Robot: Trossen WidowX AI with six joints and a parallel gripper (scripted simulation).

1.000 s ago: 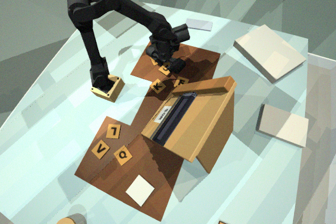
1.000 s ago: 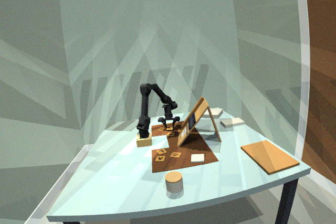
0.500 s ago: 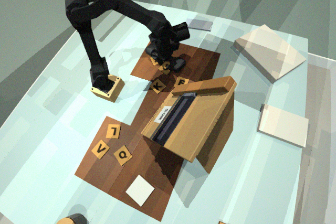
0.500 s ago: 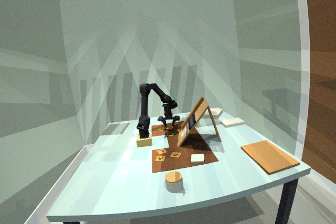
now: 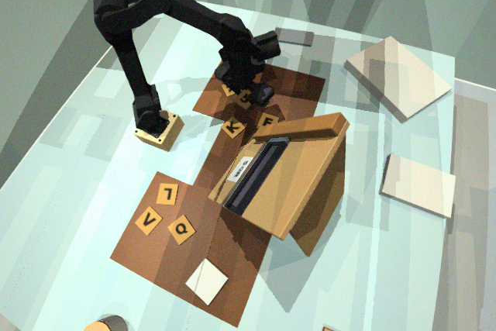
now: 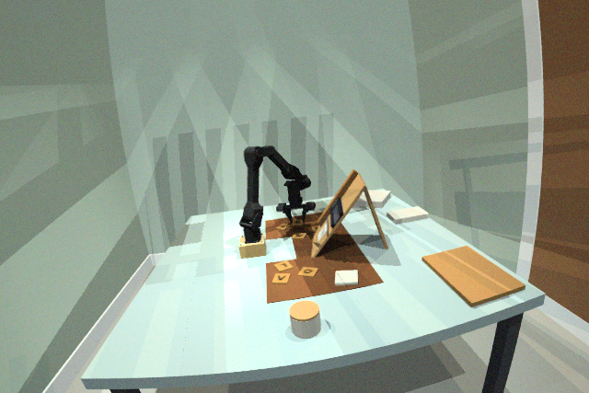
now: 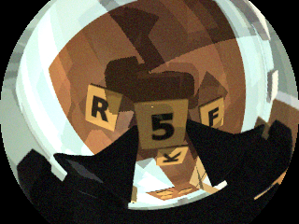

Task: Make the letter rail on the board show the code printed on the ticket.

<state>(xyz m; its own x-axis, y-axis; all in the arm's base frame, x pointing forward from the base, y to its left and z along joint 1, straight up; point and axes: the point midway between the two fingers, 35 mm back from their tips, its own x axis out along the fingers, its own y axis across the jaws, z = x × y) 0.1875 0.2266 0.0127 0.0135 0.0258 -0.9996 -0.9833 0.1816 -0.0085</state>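
Note:
My gripper [image 5: 245, 97] is shut on the tan tile marked 5 [image 7: 161, 125] and holds it just above the far brown mat. Tiles R [image 7: 100, 108], F [image 7: 213, 115] and K [image 7: 170, 157] lie on the mat around it. K [image 5: 232, 128] and F [image 5: 267, 121] also show in the top view. Tiles L [image 5: 167, 194], V [image 5: 148, 219] and Q [image 5: 181, 229] lie on the near mat. The slanted wooden board [image 5: 288, 175] carries the dark rail [image 5: 258, 173], which shows no tiles, and the white ticket [image 5: 240, 168], whose small print seems to read 5QR.
A white card [image 5: 206, 281] lies on the near mat. Pale slabs [image 5: 398, 74] [image 5: 418, 184] lie to the right of the board. A short cylinder [image 6: 305, 318] and a wooden plank [image 6: 473, 274] sit near the table's front. The arm base [image 5: 158, 129] stands left of the mats.

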